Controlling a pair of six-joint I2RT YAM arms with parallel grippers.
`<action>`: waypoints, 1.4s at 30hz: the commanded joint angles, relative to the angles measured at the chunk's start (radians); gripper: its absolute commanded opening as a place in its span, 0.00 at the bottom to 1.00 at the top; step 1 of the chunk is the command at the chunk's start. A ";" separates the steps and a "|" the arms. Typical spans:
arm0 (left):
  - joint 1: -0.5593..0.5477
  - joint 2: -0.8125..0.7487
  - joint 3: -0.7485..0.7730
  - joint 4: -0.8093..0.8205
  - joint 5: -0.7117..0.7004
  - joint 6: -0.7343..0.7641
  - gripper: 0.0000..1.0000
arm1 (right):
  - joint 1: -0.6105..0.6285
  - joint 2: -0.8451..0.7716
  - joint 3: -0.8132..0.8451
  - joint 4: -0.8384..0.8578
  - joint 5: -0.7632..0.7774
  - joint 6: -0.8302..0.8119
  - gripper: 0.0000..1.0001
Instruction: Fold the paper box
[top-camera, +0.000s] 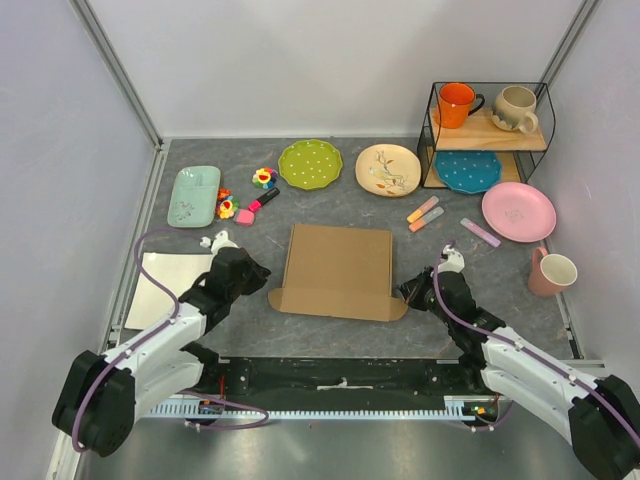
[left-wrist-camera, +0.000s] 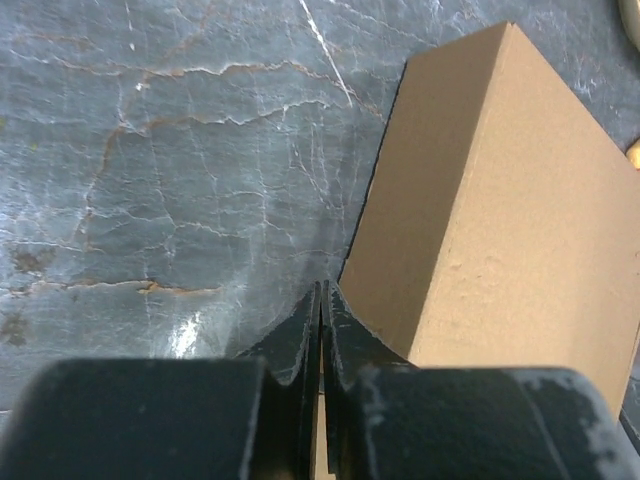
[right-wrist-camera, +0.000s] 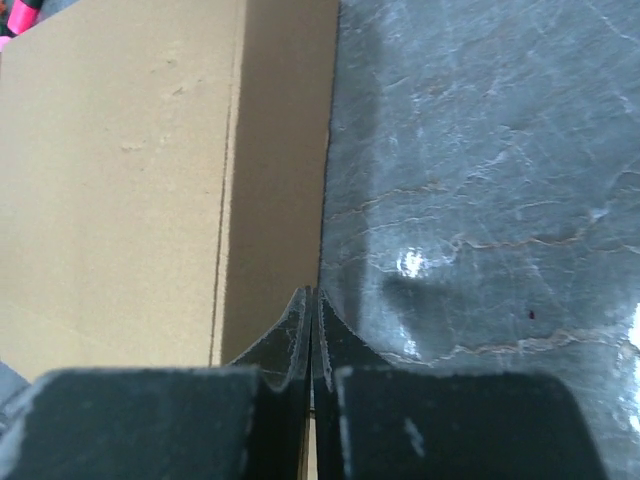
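Observation:
The paper box (top-camera: 338, 265) is plain brown cardboard, lying flat and closed in the middle of the table, with small rounded flaps sticking out at its two near corners. My left gripper (top-camera: 264, 270) is shut, its tips at the box's left wall. In the left wrist view my left gripper (left-wrist-camera: 321, 285) points at the box's near left corner (left-wrist-camera: 520, 220). My right gripper (top-camera: 405, 290) is shut at the box's right near corner. In the right wrist view my right gripper (right-wrist-camera: 312, 292) is at the box's side wall (right-wrist-camera: 120, 180). A thin brown sliver shows in each finger gap.
A white tray (top-camera: 165, 282) lies left of my left arm. A green tray (top-camera: 194, 195), toys (top-camera: 226, 207), markers (top-camera: 423, 212) and plates (top-camera: 310, 163) (top-camera: 388, 169) (top-camera: 518, 211) line the back. A wire rack (top-camera: 488, 130) holds mugs. A pink mug (top-camera: 552, 272) stands at the right.

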 joint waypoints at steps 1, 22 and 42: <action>0.012 0.003 0.027 0.058 0.074 0.032 0.06 | 0.001 0.055 -0.002 0.146 -0.065 0.030 0.00; 0.020 0.156 0.007 0.213 0.227 0.038 0.08 | 0.001 0.167 0.018 0.227 -0.081 0.016 0.00; 0.018 -0.120 -0.105 0.313 0.486 -0.022 0.06 | 0.004 -0.026 0.153 0.043 -0.133 -0.007 0.00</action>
